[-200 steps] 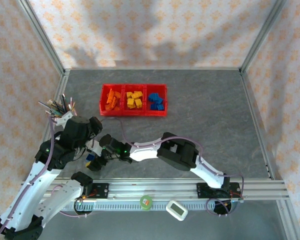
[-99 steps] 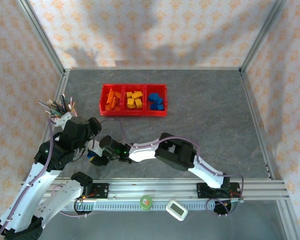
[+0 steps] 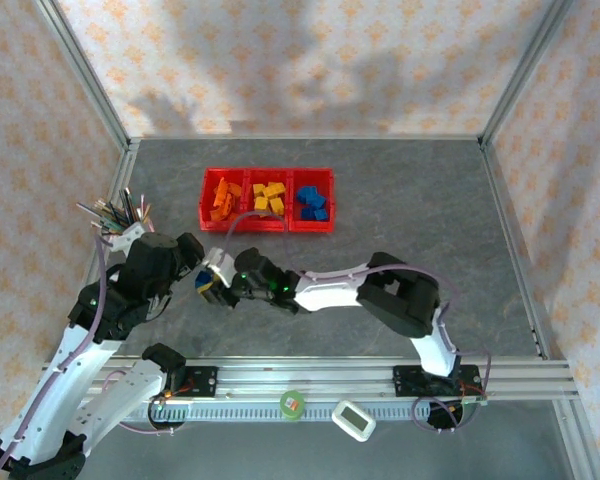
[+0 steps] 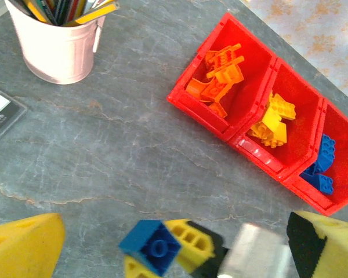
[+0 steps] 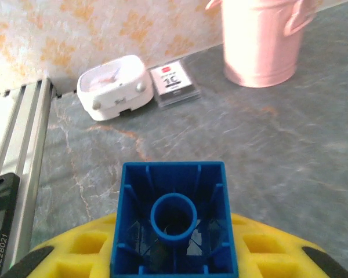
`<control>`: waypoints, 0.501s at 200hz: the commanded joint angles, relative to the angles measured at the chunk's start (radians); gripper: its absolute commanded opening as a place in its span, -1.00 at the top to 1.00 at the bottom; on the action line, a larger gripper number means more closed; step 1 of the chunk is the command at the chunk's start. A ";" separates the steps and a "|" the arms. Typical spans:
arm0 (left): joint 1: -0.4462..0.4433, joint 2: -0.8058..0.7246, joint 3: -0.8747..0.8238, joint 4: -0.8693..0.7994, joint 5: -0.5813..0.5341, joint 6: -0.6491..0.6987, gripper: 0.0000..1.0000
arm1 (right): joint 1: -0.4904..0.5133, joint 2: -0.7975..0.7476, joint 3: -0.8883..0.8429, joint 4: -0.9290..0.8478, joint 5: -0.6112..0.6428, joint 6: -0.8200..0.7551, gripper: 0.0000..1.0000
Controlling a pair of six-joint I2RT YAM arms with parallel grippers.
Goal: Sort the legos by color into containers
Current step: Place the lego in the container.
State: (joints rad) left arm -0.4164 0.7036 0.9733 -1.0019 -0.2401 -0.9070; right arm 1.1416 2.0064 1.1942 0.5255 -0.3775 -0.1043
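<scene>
Right wrist camera puts the blue brick straight in front of you. Its hollow underside faces the lens, and it is clamped between the yellow pads of the right gripper.

From the left wrist you get the same face of that brick, a round tube in its middle. You also see the left gripper with its jaws wide apart, one yellow finger at each bottom corner. In that picture the held brick sits between those fingers.

Overhead, you can see the two grippers close together at the near left of the table. The red tray lies well apart from them, toward the back.

Left wrist lets you read its three bins:
- orange pieces at one end
- yellow pieces in the middle
- blue bricks at the other end

A pink cup of pencils stands near the tray's orange end. Right wrist gives you a white gadget and a small card lying just beside each other near that cup.
</scene>
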 commanded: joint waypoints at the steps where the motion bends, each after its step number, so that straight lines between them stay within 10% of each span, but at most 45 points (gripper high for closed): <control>1: 0.008 0.030 0.014 0.072 0.032 0.050 -0.99 | -0.054 -0.118 -0.080 0.038 0.025 0.046 0.35; 100: 0.008 0.186 -0.083 0.465 0.153 0.163 -0.99 | -0.437 -0.376 -0.189 -0.247 0.207 0.127 0.32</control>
State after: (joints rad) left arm -0.4164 0.8505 0.9268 -0.6979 -0.1249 -0.7887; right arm 0.7639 1.6161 0.9764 0.3954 -0.2443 0.0036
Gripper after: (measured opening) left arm 0.994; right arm 0.343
